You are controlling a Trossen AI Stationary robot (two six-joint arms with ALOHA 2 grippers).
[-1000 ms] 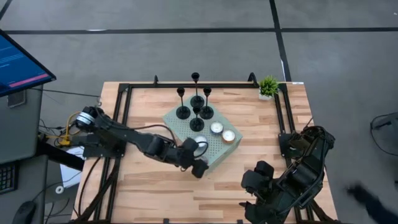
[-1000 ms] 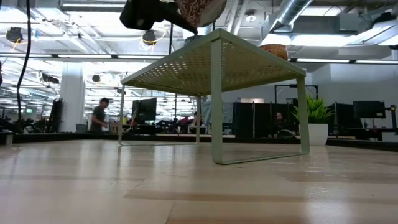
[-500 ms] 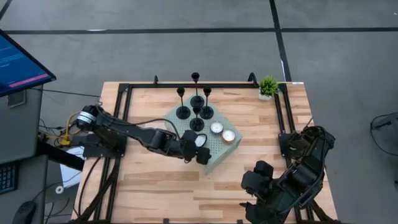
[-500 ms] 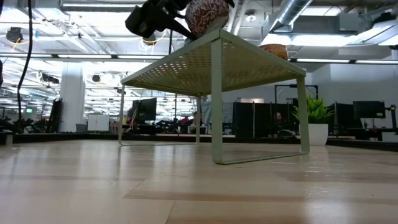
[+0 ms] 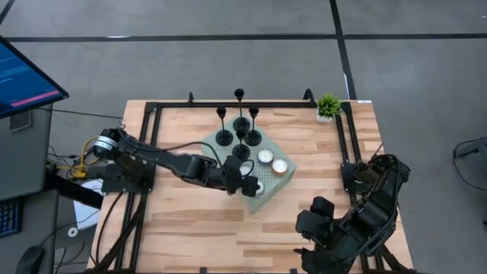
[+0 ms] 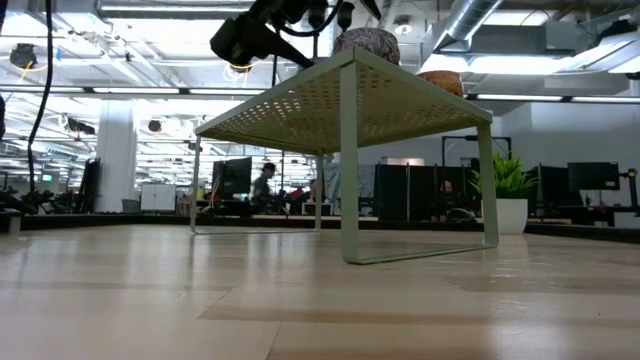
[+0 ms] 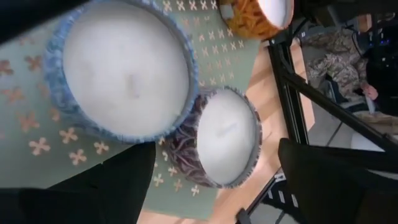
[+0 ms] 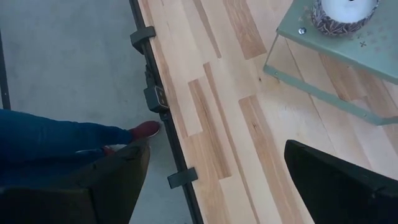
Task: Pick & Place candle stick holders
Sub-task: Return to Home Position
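Four black candle stick holders [image 5: 240,138] stand by their disc bases on the far part of a pale green perforated stand [image 5: 217,157]. No gripper touches them. My left gripper [image 5: 248,185] is open over the stand's near corner. Its fingers are on either side of a dark patterned tealight candle [image 7: 226,144], which rests on the stand. The candle also shows in the low view [image 6: 367,44] below the gripper [image 6: 335,12]. My right gripper [image 8: 217,180] is open and empty at the table's near right [image 5: 316,224].
A blue-wrapped candle [image 7: 126,67] and an orange one [image 7: 272,9] also sit on the stand. A small green potted plant [image 5: 329,105] stands at the far right corner. A black frame [image 5: 348,144] edges the table. A person's leg and red shoe [image 8: 142,130] are beside the table.
My left gripper has carried the dark patterned candle toward the table's far edge and a little right, onto the stand's near corner. The candle now rests there on its own, and the gripper stands just above it.
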